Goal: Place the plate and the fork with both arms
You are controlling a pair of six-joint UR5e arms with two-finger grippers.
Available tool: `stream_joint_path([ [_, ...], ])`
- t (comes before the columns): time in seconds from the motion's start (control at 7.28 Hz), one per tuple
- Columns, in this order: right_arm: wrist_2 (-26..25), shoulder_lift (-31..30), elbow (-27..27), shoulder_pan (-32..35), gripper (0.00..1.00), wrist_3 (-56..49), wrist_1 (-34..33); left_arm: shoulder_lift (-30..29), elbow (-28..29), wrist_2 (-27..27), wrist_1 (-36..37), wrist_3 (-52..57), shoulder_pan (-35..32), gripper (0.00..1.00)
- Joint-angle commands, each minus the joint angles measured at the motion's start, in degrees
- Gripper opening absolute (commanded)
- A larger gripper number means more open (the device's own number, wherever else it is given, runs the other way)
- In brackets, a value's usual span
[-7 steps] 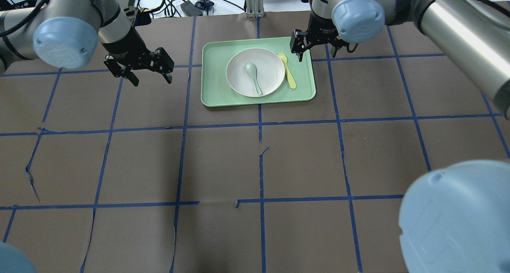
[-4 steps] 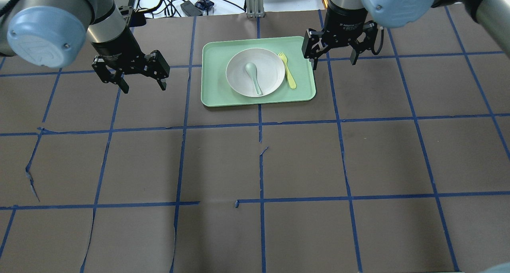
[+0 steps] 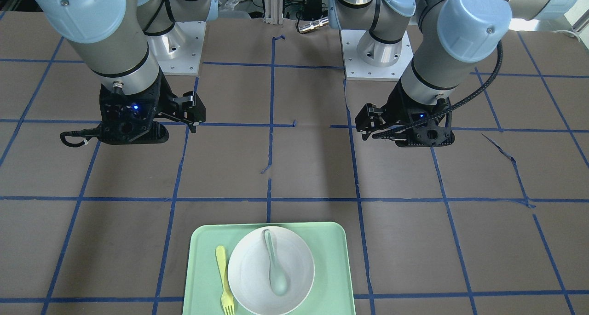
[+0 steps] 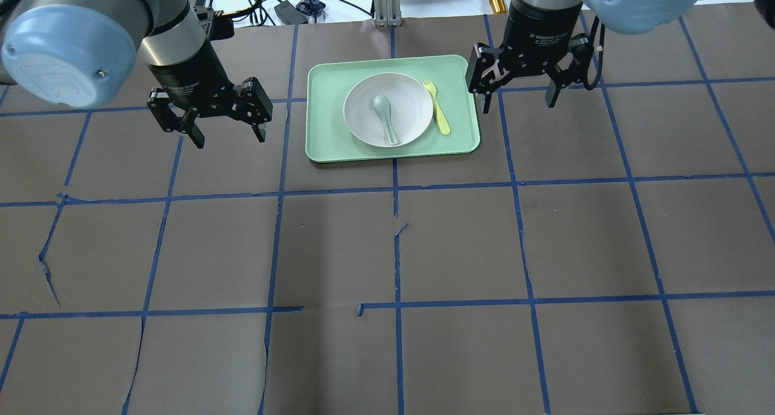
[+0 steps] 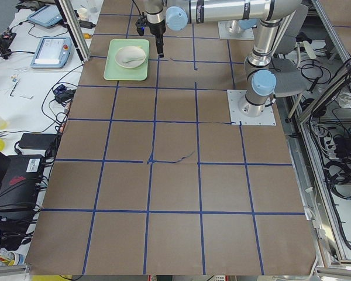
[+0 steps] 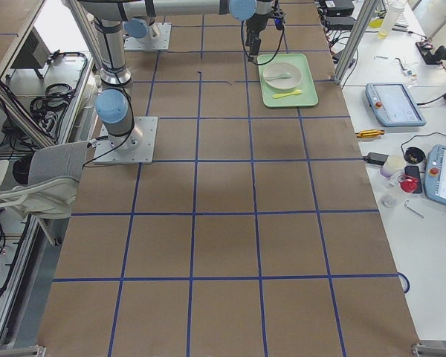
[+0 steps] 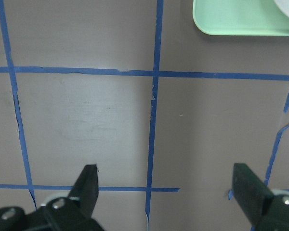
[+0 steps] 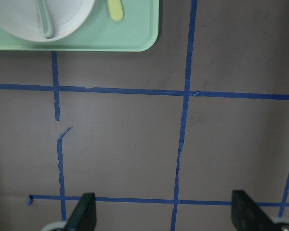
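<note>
The white plate (image 4: pixel 407 103) lies on a mint-green tray (image 4: pixel 327 151) at the far middle of the table, with a grey-green spoon (image 4: pixel 384 117) in it. The pale-yellow fork (image 4: pixel 437 106) lies on the tray just right of the plate. My left gripper (image 4: pixel 230 137) hangs open and empty left of the tray. My right gripper (image 4: pixel 519 106) hangs open and empty just right of the tray. The left wrist view shows open fingers (image 7: pixel 89 179) over bare table with the tray corner (image 7: pixel 216 24) at the top. The right wrist view shows the plate (image 8: pixel 19 19), the fork's handle (image 8: pixel 115 9) and the tray (image 8: pixel 135 41).
Brown table cover with a grid of blue tape, torn in places. In the front-facing view the tray (image 3: pixel 198 269) is at the bottom, with the plate (image 3: pixel 248 278) and fork (image 3: pixel 224 278). Cables and devices lie beyond the far edge (image 4: pixel 284 9).
My right gripper has moved from over the tray's far right corner to just right of the tray, and its arm has swung out of the foreground. My left gripper has shifted slightly nearer.
</note>
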Motion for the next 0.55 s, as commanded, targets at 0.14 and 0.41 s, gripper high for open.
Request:
stream_joint_path([
  [0.14, 0.48, -0.12, 0.15, 0.21, 1.0, 0.51, -0.42, 2.29, 0.88, 3.98, -5.63, -0.16, -0.18, 1.0],
  [0.41, -0.3, -0.12, 0.15, 0.12, 1.0, 0.42, -0.42, 1.96, 0.8, 3.19, -5.84, -1.29, -0.18, 1.0],
])
